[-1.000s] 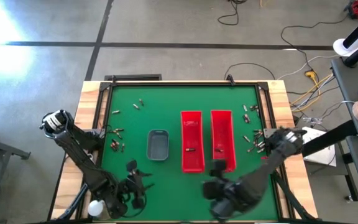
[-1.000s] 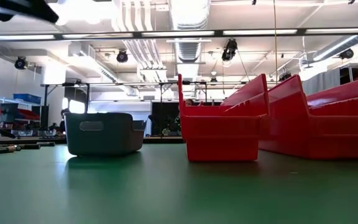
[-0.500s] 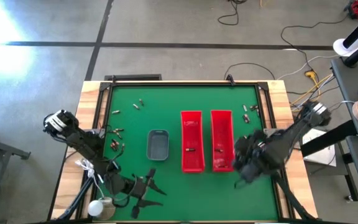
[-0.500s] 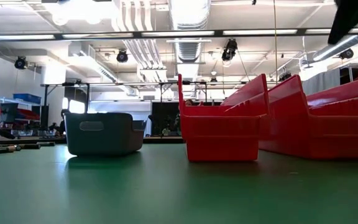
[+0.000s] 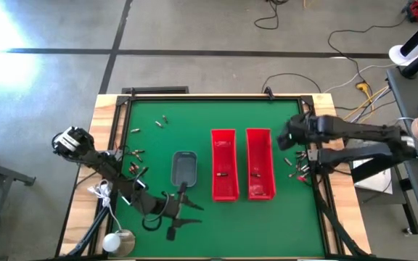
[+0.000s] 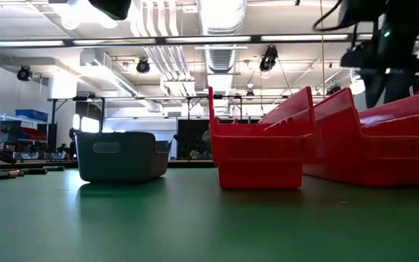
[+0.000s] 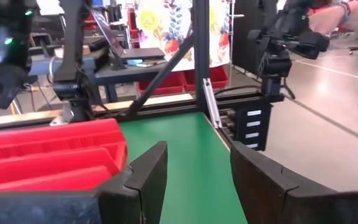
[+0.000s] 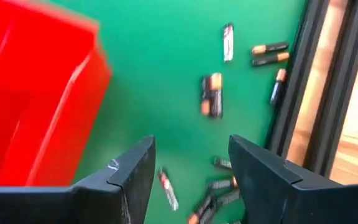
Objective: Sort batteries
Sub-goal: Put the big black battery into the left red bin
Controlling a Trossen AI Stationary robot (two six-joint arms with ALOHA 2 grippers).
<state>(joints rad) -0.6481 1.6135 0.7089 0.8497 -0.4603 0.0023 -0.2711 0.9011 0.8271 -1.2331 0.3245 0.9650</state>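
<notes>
**A:** Over the counter in the high view, where does the right gripper hang?

**B:** Beside the far end of the red bins, between them and the batteries strewn along the counter's edge. A few batteries already lie in both bins. The left gripper hovers near the grey tray, which looks empty; more batteries lie loose past its arm.

**A:** And the low view?

**B:** The right arm shows above the bins. I cannot see any batteries clearly from there.

**A:** Left wrist view?

**B:** Its fingers stand wide apart with nothing between them, red bins off to one side.

**A:** Right wrist view?

**B:** Its fingers stand apart and empty. Just ahead of the gripper lie a pair of fat batteries touching side by side, with slimmer ones scattered around.

**A:** How far along, then?

**B:** Early, I judge. A handful sorted; most batteries are loose on both sides.
</notes>
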